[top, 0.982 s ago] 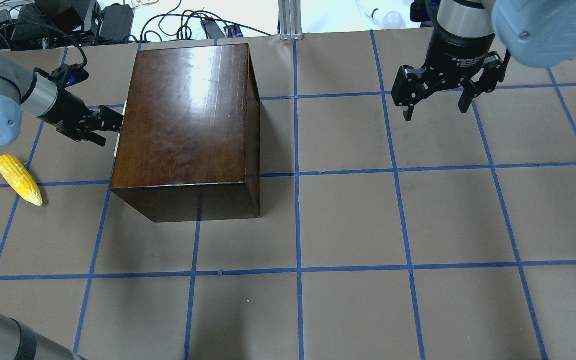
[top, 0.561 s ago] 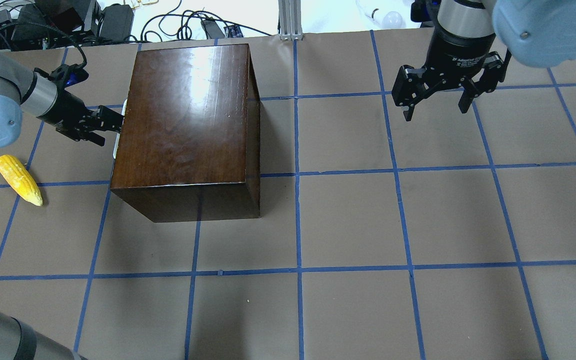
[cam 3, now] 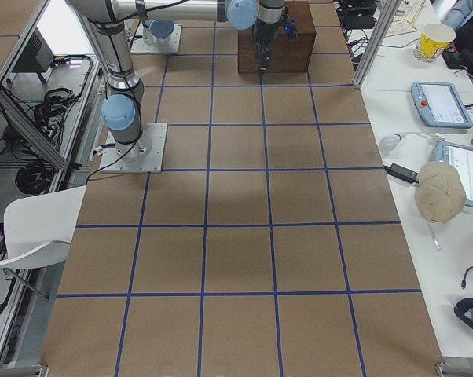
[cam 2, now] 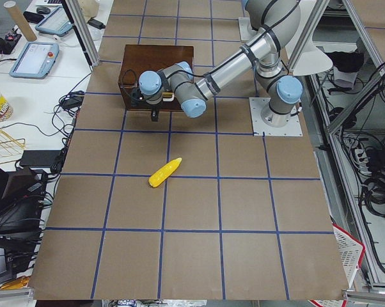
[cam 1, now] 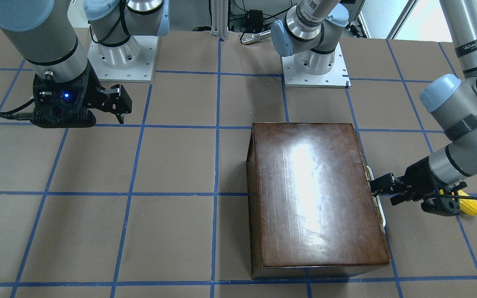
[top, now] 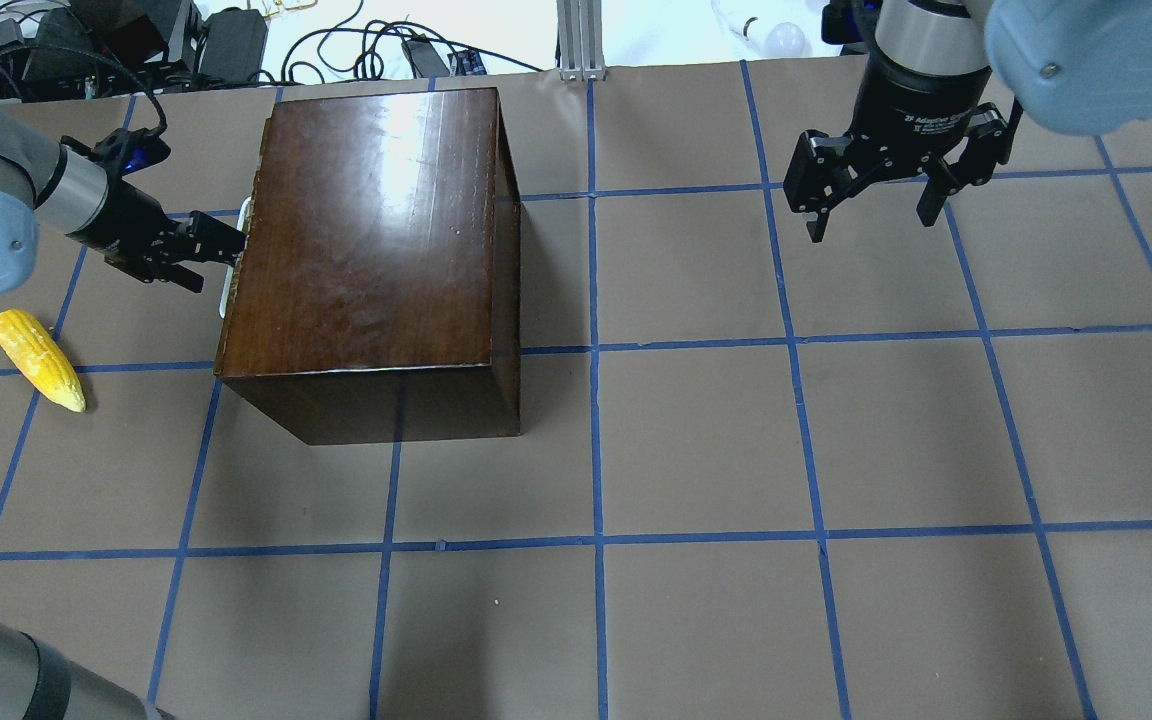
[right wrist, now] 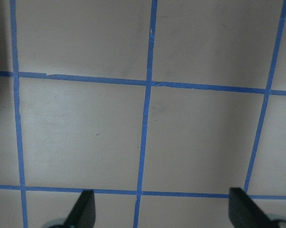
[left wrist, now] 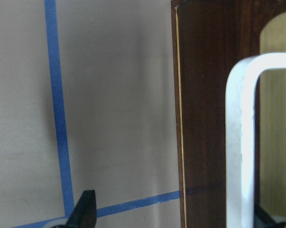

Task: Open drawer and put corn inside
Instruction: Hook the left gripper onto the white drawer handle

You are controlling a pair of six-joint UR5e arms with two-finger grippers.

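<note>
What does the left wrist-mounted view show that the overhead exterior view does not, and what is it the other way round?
Only the left wrist view: the white handle close up, standing between the open jaws of the left gripper, and a pale arched cut-out behind it.
Only the overhead view: the corn lying on the table beside the box, and the right gripper, open over bare paper, far from both.
Both: the handle at the drawer front, and the blue tape lines.
</note>
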